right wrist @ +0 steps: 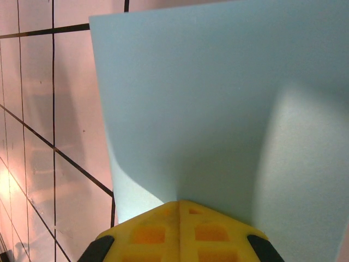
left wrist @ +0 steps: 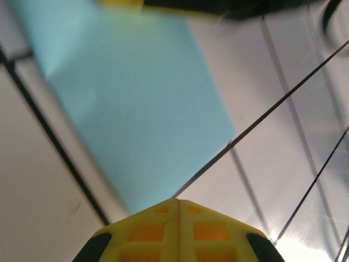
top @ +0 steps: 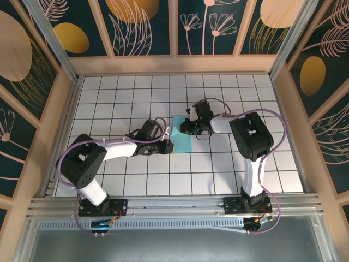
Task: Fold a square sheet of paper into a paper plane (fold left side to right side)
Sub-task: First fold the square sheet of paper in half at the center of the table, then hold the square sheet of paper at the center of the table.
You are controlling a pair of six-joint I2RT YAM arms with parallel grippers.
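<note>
The square sheet of paper [top: 184, 141] lies light-blue on the white grid table, between my two grippers, and looks narrower than it is long. My left gripper [top: 167, 143] is shut, and its yellow fingertips [left wrist: 178, 201] meet the sheet's [left wrist: 136, 103] near edge. My right gripper [top: 185, 129] is shut too. Its tip [right wrist: 179, 202] is down on the sheet [right wrist: 218, 98], which spreads ahead of it under a soft shadow. I cannot see a paper layer pinched in either gripper.
The white grid table [top: 245, 164] stretches out on all sides of the paper, with dark, tan-framed walls [top: 174, 64] on three sides. The right gripper's yellow and black body [left wrist: 218, 8] shows beyond the sheet's far edge in the left wrist view. A metal rail [top: 174, 204] runs along the front.
</note>
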